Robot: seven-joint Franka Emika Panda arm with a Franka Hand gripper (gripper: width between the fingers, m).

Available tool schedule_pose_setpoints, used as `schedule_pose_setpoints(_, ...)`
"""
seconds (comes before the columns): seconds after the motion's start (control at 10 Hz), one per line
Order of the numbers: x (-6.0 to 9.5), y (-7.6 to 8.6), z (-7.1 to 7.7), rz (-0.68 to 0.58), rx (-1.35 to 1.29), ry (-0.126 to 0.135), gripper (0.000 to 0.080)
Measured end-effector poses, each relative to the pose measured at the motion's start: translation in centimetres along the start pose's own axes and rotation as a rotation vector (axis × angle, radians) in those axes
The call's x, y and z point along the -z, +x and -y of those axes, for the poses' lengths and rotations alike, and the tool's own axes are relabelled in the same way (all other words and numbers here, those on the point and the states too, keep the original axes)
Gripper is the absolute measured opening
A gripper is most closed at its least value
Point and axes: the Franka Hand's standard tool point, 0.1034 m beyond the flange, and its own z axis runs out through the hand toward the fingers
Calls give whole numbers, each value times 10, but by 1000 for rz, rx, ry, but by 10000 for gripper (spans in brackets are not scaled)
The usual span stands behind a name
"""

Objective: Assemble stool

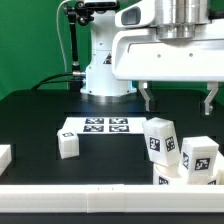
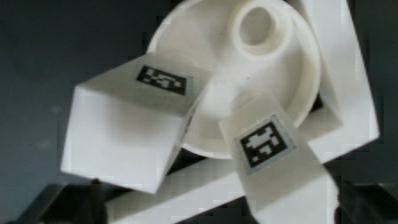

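My gripper [image 1: 179, 100] hangs open and empty, its two dark fingers [image 1: 148, 97] wide apart, above a cluster of two white tagged leg blocks [image 1: 160, 137] at the exterior view's right. A further white block [image 1: 67, 143] lies by the marker board. In the wrist view the round seat [image 2: 231, 60], with a hole in it, lies beneath two tagged leg blocks [image 2: 134, 115] that lean across it. One of them [image 2: 267, 165] runs down between my jaws [image 2: 214, 205]. The seat can be made out in the exterior view.
The marker board [image 1: 97, 126] lies flat mid-table before the robot base [image 1: 105, 75]. A plain white block [image 1: 5, 155] sits at the exterior view's left edge. A low white rail [image 1: 90, 195] runs along the front.
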Motion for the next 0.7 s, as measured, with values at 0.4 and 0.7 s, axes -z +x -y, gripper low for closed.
schedule_pose_setpoints(0.4,-1,0,1,4,407,-7,649)
schedule_pose_setpoints(0.7,-2,2,-5,4,589,-25,649)
